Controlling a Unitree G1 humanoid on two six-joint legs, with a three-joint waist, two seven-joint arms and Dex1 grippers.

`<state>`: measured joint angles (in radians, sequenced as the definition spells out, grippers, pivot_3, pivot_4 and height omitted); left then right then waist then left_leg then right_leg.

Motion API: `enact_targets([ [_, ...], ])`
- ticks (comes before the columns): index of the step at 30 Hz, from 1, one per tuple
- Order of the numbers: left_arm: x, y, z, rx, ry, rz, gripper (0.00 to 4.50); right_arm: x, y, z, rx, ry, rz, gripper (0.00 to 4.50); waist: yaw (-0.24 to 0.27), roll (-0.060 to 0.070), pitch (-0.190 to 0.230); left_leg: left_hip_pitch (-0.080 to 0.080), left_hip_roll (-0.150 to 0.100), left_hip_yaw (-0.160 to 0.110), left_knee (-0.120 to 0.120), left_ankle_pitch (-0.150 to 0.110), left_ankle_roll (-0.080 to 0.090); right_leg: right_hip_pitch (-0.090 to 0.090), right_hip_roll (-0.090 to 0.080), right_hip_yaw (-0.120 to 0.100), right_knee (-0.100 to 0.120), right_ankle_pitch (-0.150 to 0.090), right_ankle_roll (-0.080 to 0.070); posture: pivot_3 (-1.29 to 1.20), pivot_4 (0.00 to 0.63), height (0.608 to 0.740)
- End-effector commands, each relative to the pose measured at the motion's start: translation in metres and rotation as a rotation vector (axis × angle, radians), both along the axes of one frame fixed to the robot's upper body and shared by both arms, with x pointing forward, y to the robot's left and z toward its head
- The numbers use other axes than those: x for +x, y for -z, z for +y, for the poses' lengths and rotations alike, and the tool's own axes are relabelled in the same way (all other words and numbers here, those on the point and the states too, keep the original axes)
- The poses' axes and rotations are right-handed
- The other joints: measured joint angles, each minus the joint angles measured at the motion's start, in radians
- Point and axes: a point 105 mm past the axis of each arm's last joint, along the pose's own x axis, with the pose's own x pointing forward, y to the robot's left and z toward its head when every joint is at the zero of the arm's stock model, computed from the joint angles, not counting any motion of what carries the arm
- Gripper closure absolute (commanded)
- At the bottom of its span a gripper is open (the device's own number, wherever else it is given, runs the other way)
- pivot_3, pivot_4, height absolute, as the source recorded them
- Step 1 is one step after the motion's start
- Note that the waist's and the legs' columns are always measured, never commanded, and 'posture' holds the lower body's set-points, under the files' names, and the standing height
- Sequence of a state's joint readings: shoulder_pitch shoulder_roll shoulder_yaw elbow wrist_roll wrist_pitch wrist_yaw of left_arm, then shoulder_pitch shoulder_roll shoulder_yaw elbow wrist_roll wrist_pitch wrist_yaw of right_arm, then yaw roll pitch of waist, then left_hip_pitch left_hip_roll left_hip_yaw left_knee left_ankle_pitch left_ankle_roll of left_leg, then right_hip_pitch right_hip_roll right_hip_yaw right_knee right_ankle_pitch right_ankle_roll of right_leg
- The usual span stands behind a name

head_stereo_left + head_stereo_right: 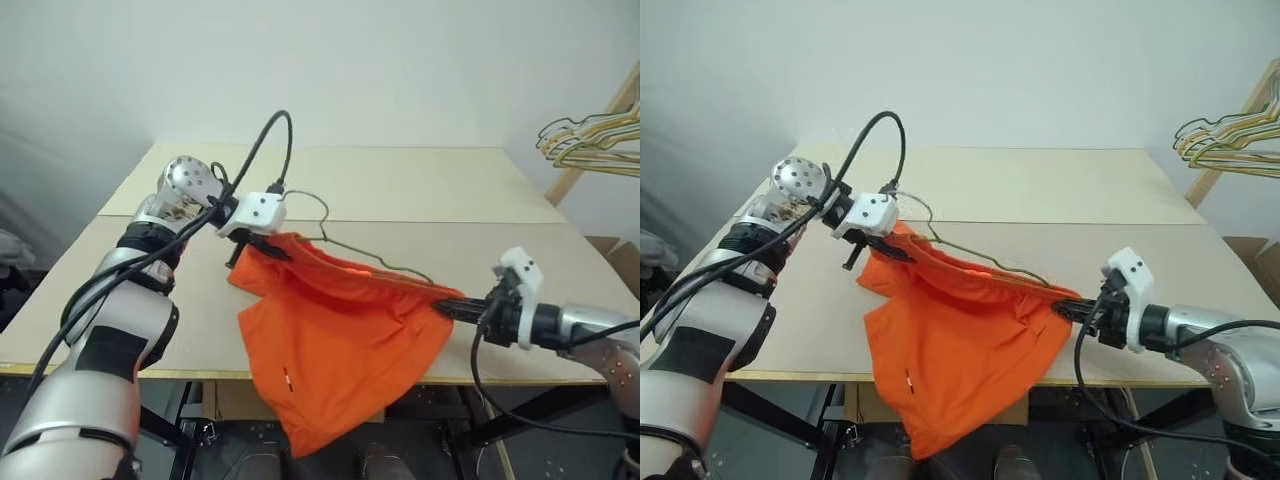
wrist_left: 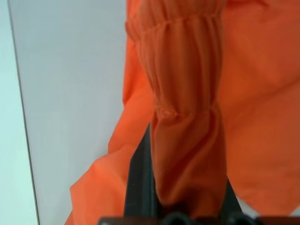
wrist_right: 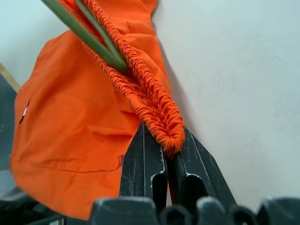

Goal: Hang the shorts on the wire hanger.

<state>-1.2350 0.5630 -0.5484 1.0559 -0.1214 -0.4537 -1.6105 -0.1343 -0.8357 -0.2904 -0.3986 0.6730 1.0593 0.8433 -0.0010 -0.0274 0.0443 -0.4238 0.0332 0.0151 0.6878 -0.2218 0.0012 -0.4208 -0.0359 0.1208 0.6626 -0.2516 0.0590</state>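
Orange shorts point(image 1: 340, 345) are stretching between both grippers, left point(image 1: 262, 243) and right point(image 1: 452, 308), each clenching the waistband taut over the hanger point(image 1: 345, 243).

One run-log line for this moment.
left gripper: shut on shorts | right gripper: shut on shorts | wire hanger: inside waistband

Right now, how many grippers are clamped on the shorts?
2: the left gripper pinches one waistband end of the shorts, the right gripper the other end, across the table.
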Motion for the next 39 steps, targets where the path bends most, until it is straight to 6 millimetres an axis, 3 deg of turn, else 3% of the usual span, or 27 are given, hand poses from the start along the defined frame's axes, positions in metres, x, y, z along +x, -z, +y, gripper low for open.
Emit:
enact_targets([
  [1,0.003,-0.005,0.022,0.037,-0.064,-0.002,4.5,0.005,-0.012,-0.021,-0.057,0.051,-0.045,4.48,0.001,0.0,0.0,0.0,0.0,0.0,0.0,0.0,0.0,0.0,0.0,0.0,0.0,0.0,0.0,0.06,0.0,0.74],
  [9,0.006,0.022,0.035,0.184,-0.117,0.023,4.5,0.001,-0.036,-0.029,-0.116,-0.035,-0.134,4.48,0.003,0.0,0.0,0.0,0.0,0.0,0.0,0.0,0.0,0.0,0.0,0.0,0.0,-0.001,0.002,0.04,0.0,0.74],
  [13,0.003,0.037,0.039,0.248,-0.121,0.051,4.5,-0.005,-0.044,-0.016,-0.16,-0.142,-0.162,4.48,0.003,0.0,0.0,0.0,0.0,0.001,0.0,0.0,0.0,0.0,0.0,0.0,0.0,-0.001,0.002,0.03,0.0,0.74],
  [20,0.007,0.028,-0.003,0.151,-0.065,0.048,4.5,0.007,-0.042,0.038,-0.26,-0.297,-0.217,4.48,-0.011,0.0,0.0,0.0,0.0,0.001,0.0,0.0,0.0,-0.001,0.0,0.0,0.001,-0.002,0.002,0.02,0.0,0.74],
  [24,0.008,0.024,-0.01,0.127,-0.07,0.051,4.5,0.005,-0.037,0.044,-0.297,-0.324,-0.2,3.28,-0.009,0.0,0.0,-0.002,0.0,0.001,0.0,0.0,0.0,-0.002,0.0,0.0,-0.001,0.0,-0.002,0.02,0.0,0.74],
  [29,0.009,0.025,-0.008,0.143,-0.076,0.041,4.5,0.0,-0.023,0.034,-0.36,-0.313,-0.155,1.46,-0.005,0.0,0.0,-0.002,0.0,0.001,0.001,0.0,0.0,-0.001,-0.001,0.0,-0.001,0.0,-0.002,0.02,0.0,0.74],
  [33,0.009,0.025,-0.007,0.159,-0.071,0.038,4.5,0.005,-0.038,0.011,-0.394,-0.212,-0.186,0.02,-0.007,0.0,0.0,-0.001,0.0,0.001,0.002,0.0,0.0,-0.001,-0.001,0.0,0.0,0.0,-0.001,0.02,0.0,0.74],
  [36,0.01,0.026,-0.006,0.181,-0.067,0.033,4.5,0.009,-0.065,0.004,-0.375,-0.164,-0.275,0.02,-0.009,0.0,0.0,-0.001,0.0,0.001,0.001,0.0,0.0,-0.001,-0.001,0.0,0.0,0.0,-0.001,0.01,0.0,0.74],
  [39,0.009,0.027,-0.005,0.214,-0.049,0.025,4.5,0.008,-0.086,0.027,-0.288,-0.215,-0.35,0.02,-0.016,0.0,0.0,-0.001,0.0,0.001,0.001,0.0,0.0,-0.001,-0.001,0.0,0.0,0.0,-0.001,0.0,0.0,0.74],
])
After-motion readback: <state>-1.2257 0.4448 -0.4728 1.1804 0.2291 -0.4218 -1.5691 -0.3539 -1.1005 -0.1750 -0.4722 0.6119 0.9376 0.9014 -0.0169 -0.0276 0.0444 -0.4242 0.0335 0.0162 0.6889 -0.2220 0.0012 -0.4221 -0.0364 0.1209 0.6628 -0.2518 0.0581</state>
